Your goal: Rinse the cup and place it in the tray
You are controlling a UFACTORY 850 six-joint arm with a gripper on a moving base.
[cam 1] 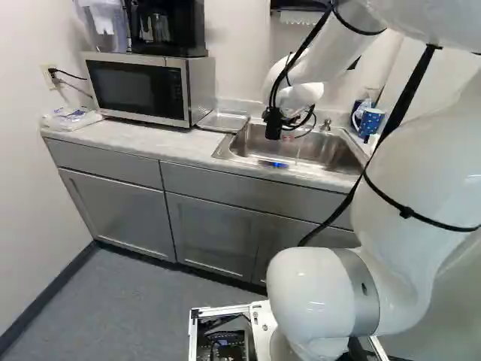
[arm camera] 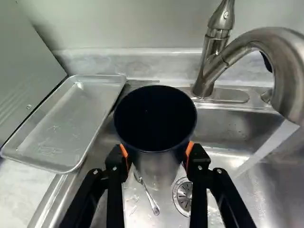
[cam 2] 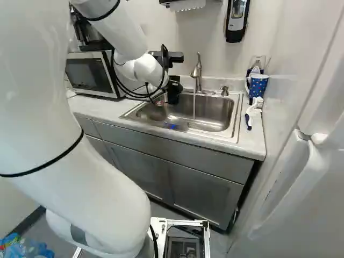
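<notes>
Over the sink's left part hangs my gripper, low in front of the arm's wrist. In the wrist view the gripper is shut on the cup, its orange pads pressing from two sides. The cup has a dark inside, and its mouth faces the camera. Its outer wall shows below the rim, between the fingers. The metal tray lies on the counter beside the sink, apart from the cup. Water runs from the faucet off to one side of the cup, not touching it.
A spoon and the drain show at the sink's bottom. The microwave stands beyond the tray. A blue dotted mug and a brush are on the counter past the sink's other side. A soap dispenser hangs above.
</notes>
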